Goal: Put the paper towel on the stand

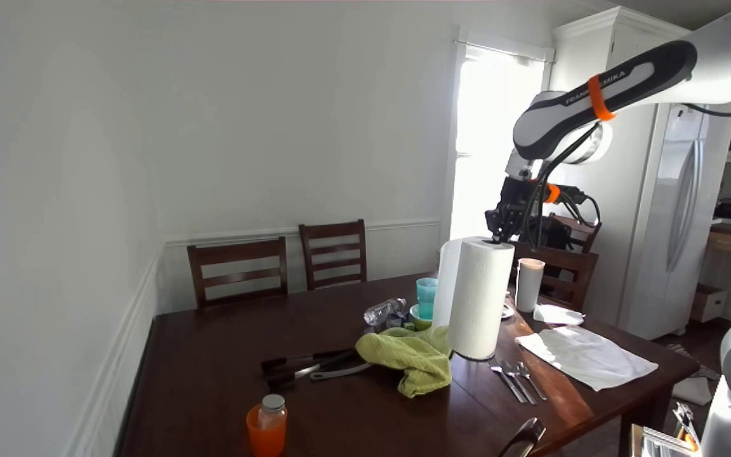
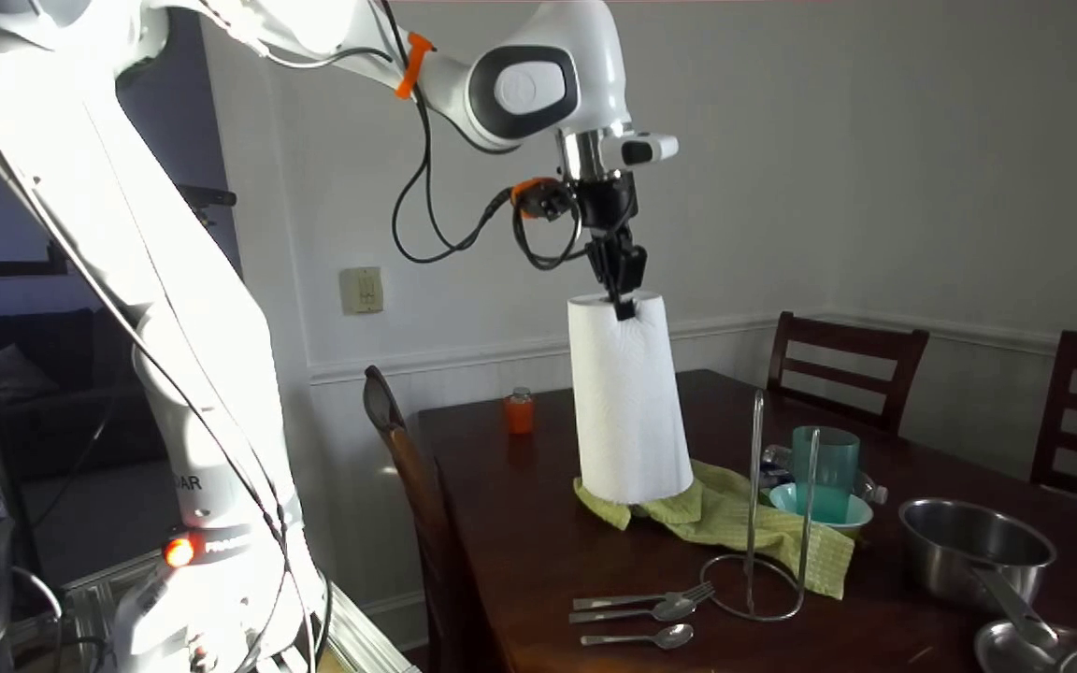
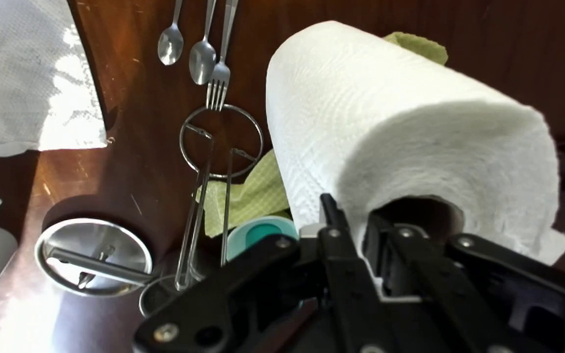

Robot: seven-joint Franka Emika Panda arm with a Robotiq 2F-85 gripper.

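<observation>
The paper towel (image 1: 481, 298) is a tall white roll, seen in both exterior views (image 2: 630, 402) and in the wrist view (image 3: 385, 88). My gripper (image 3: 352, 211) is shut on the top edge of its wall, with one finger inside the core and one outside. The gripper is also at the roll's top in both exterior views (image 1: 497, 238) (image 2: 623, 307). The roll hangs tilted and appears to be above the table, over the green cloth. The wire stand (image 2: 753, 505) stands upright and bare beside the roll; it also shows in the wrist view (image 3: 228, 196). In an exterior view the roll mostly hides it.
A green cloth (image 2: 725, 514) lies under and beside the roll. A fork and spoons (image 2: 632, 612) lie by the stand's base. A teal cup (image 2: 824, 467) in a bowl, a pot (image 2: 969, 551) and a lid (image 3: 93, 257) are near the stand. White sheets (image 1: 587, 355) lie by the table edge.
</observation>
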